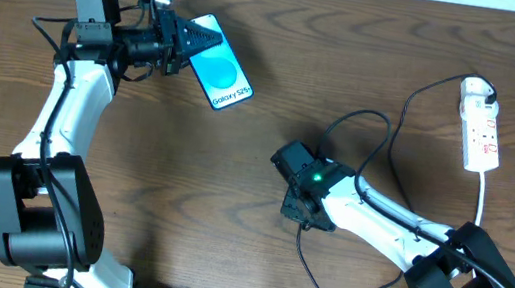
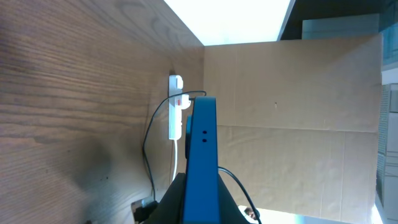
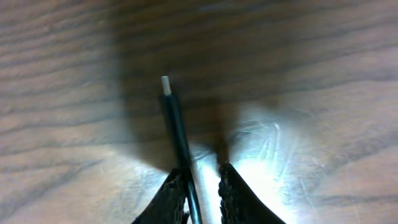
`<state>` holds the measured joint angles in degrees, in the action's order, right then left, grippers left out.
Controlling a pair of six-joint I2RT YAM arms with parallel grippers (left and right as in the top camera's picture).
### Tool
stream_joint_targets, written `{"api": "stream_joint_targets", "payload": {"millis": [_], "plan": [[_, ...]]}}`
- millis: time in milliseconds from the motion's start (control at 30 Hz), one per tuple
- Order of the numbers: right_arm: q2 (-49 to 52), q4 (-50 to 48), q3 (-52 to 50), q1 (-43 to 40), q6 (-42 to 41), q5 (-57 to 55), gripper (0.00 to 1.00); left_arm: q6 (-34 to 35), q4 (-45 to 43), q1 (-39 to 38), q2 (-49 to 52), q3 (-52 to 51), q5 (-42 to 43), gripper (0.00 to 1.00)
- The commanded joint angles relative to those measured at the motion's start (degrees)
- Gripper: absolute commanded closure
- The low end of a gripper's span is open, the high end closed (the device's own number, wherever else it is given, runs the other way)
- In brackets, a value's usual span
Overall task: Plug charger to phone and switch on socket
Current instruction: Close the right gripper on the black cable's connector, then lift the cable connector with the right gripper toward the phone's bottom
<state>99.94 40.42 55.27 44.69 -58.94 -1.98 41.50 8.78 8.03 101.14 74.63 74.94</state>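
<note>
The phone (image 1: 220, 68), with a light-blue screen and dark text, is at the back left, gripped at one short end by my left gripper (image 1: 188, 46), which is shut on it. In the left wrist view the phone shows edge-on as a blue slab (image 2: 202, 149) between the jaws (image 2: 200, 208). My right gripper (image 1: 286, 158) is at mid-table, slightly open around the charger's black cable (image 3: 177, 134). The small connector tip (image 3: 165, 83) sticks out past the fingers (image 3: 202, 186). The cable (image 1: 390, 132) runs to the white adapter (image 1: 475, 91), which is plugged into the socket (image 1: 484, 135) at the far right.
The socket's white cord (image 1: 484, 201) runs toward the right arm's base. A slack loop of black cable (image 1: 320, 274) lies near the front edge. In the left wrist view the socket (image 2: 175, 109) lies far off, with a cardboard wall (image 2: 298, 124) beyond the table.
</note>
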Motion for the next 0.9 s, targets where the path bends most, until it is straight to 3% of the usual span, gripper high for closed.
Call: {"api": "stream_joint_targets", "payload": {"millis": [0, 167, 300, 867], "plan": [[0.52, -0.04, -0.2, -0.5, -3.39, -2.01, 0.78, -0.81, -0.22, 0.04, -1.18, 0.59, 2.43, 0.93], [0.52, -1.25, -0.2, -0.5, -3.15, -2.45, 0.6, -1.46, -0.22, 0.04, -1.18, 0.59, 2.4, 0.93], [0.52, -3.89, -0.2, -0.5, -0.92, -2.43, 0.59, -1.44, -0.22, 0.04, -1.18, 0.59, 2.4, 0.93], [2.95, -4.42, -0.2, -3.04, -0.13, 1.07, 0.97, -1.44, -0.22, 0.04, -1.18, 0.59, 2.43, 0.93]]}}
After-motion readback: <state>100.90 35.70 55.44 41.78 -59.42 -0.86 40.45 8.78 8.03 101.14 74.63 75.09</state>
